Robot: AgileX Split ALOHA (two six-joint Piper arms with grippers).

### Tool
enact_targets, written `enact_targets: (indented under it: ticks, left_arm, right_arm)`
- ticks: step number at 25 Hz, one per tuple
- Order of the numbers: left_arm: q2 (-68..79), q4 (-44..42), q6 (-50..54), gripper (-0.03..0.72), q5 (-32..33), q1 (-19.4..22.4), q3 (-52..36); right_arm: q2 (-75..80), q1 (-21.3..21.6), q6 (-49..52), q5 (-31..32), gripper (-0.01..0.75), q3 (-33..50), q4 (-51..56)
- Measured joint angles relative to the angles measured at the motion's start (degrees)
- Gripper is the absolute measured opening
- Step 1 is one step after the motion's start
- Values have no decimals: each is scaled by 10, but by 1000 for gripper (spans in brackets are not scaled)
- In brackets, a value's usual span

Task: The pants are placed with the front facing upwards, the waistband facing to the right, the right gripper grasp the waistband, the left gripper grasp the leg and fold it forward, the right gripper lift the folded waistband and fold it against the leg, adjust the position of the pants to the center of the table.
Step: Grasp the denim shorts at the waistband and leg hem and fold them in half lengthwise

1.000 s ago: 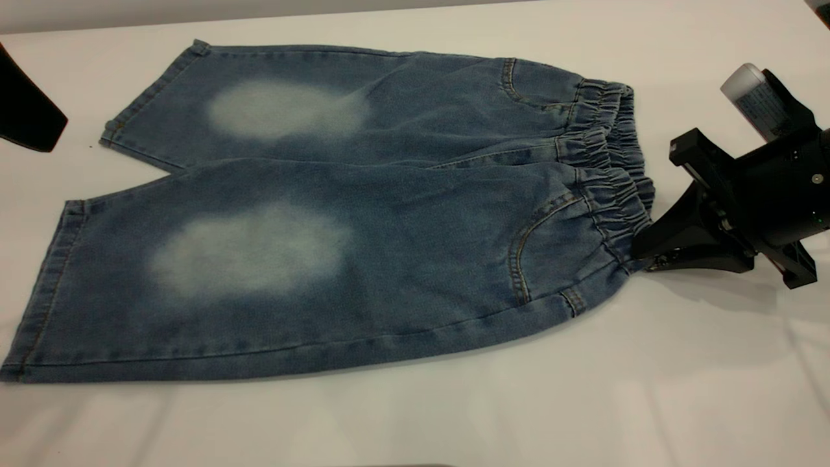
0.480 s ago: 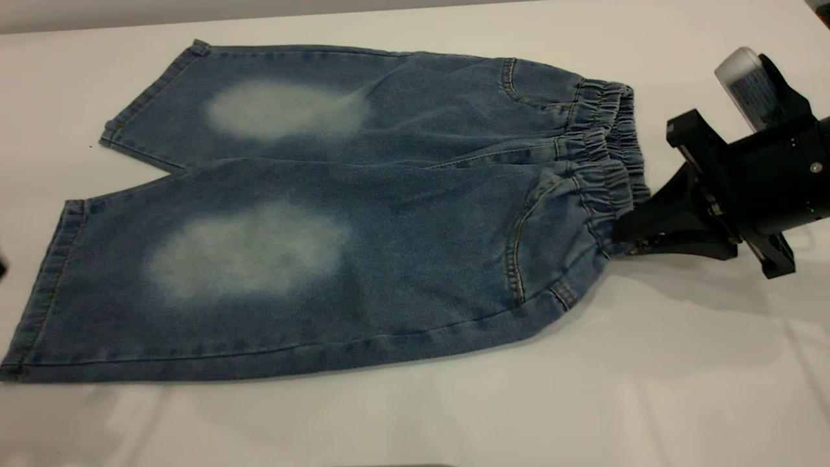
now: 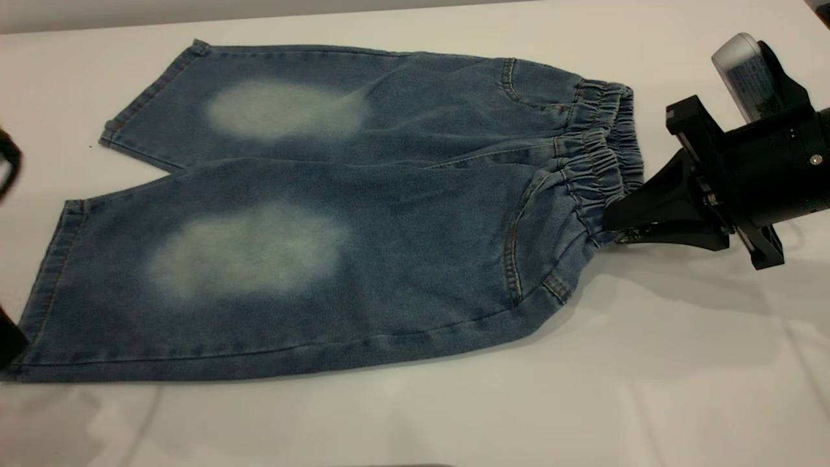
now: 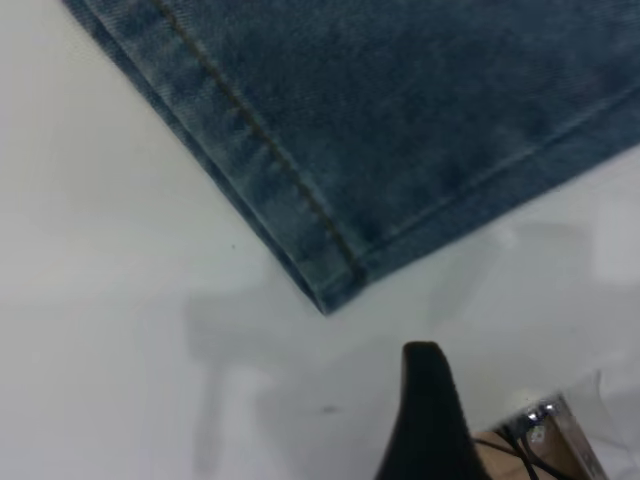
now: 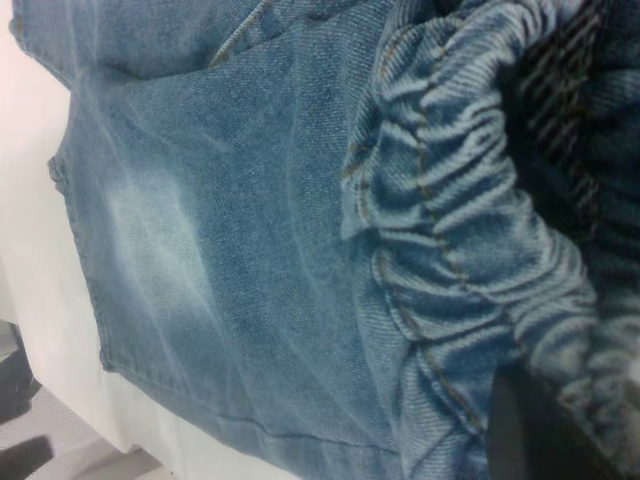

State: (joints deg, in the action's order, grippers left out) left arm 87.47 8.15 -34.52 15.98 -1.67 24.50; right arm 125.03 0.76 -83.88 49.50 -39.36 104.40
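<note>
The blue denim pants (image 3: 389, 214) lie front up on the white table (image 3: 648, 363), legs pointing left and the ruffled waistband (image 3: 603, 155) at the right. My right gripper (image 3: 609, 224) is shut on the waistband's near end, which is raised a little off the table. In the right wrist view the gathered waistband (image 5: 450, 230) fills the right half of the picture, with a dark fingertip (image 5: 540, 430) pressed into it. My left gripper (image 3: 6, 162) shows only at the far left edge, beside the near leg's hem (image 3: 45, 285). The left wrist view shows that hem's corner (image 4: 325, 290), apart from the gripper.
Bare white tabletop surrounds the pants, widest in front (image 3: 415, 421) and to the right. The table's front edge and a metal part (image 4: 545, 420) below it show in the left wrist view.
The right gripper has moved up and slightly left with the waistband's near end, bunching the fabric there. The left gripper has come in at the left edge near the leg hem.
</note>
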Motion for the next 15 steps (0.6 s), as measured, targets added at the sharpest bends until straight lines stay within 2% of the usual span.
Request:
enact_targets:
  ticks: [7, 15]
  left_arm:
    - [120, -13, 1, 460, -105, 0, 0]
    - [177, -13, 1, 460, -179, 0, 1]
  right_arm:
    - [0, 0, -10, 0, 32, 0, 0]
    - [0, 0, -10, 0, 33, 0, 0]
